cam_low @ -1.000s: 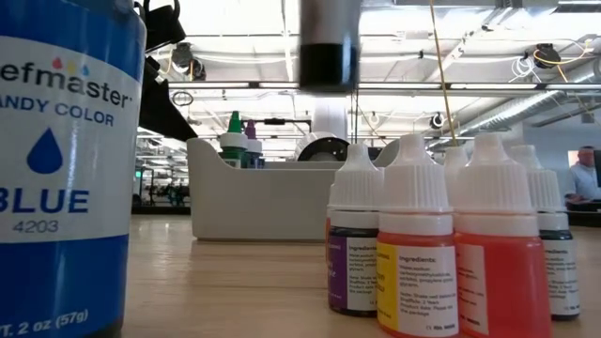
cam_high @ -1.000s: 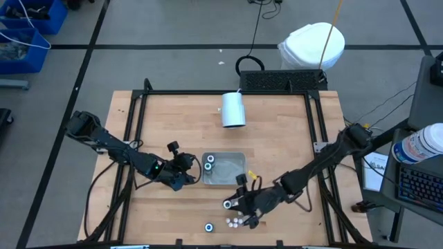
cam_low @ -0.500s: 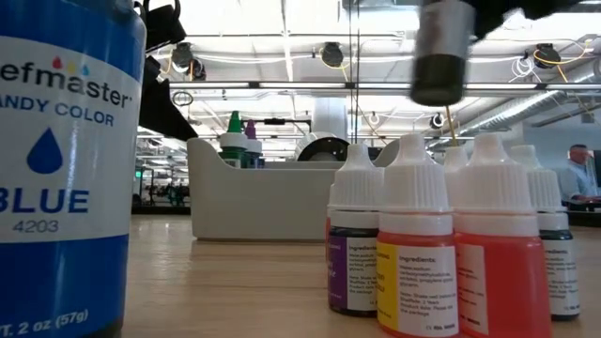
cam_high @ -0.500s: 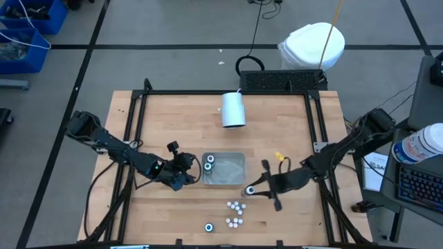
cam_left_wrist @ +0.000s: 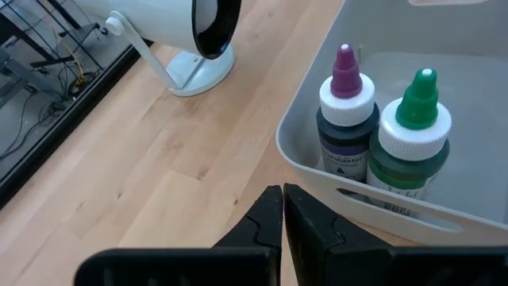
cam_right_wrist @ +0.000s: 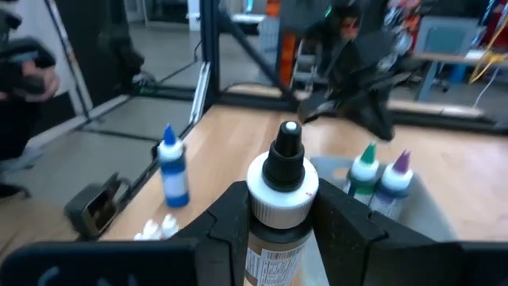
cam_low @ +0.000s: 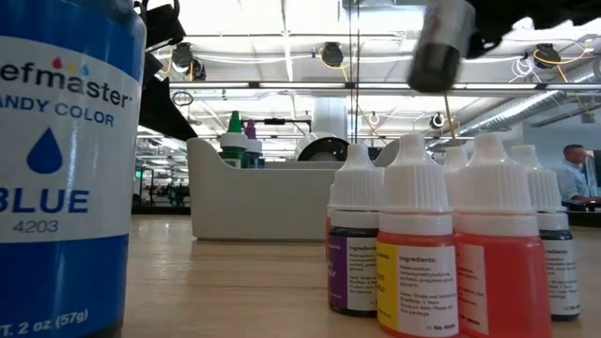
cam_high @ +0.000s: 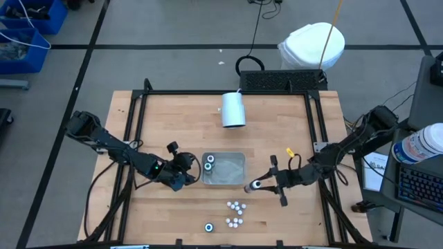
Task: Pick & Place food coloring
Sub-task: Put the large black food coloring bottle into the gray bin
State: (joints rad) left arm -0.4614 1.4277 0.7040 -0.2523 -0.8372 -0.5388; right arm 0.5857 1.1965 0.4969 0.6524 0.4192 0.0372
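My right gripper (cam_high: 255,185) is shut on one food coloring bottle (cam_right_wrist: 282,187) with a white cap and black nozzle, in the air beside the near right corner of the clear tray (cam_high: 232,178). A purple-tipped bottle (cam_left_wrist: 345,111) and a green-tipped bottle (cam_left_wrist: 413,127) stand upright in the tray's left end. Several small white-capped bottles (cam_high: 235,213) and a blue bottle (cam_high: 208,227) stand on their bases near the front edge. My left gripper (cam_left_wrist: 282,214) is shut, just outside the tray's left wall. My right gripper pinches the bottle's body just under its white cap (cam_right_wrist: 274,238) between its two fingers (cam_right_wrist: 341,230). The fingers come in about level from the table's right. The bottle is lifted clear of the table; in the low view its dark base (cam_low: 432,70) hangs slightly tilted.
A white lamp-like cylinder stands on a round base at the far middle of the table. A black frame (cam_high: 138,111) runs along the table's edges. Bare wood lies to the right of the tray. A person shows in the room beyond.
My right gripper has carried the bottle from over the cluster of small bottles near the front edge toward the table's far right, ending beside the tray's near right corner. The wrist has turned and the bottle now hangs tilted. The cluster stays in place.
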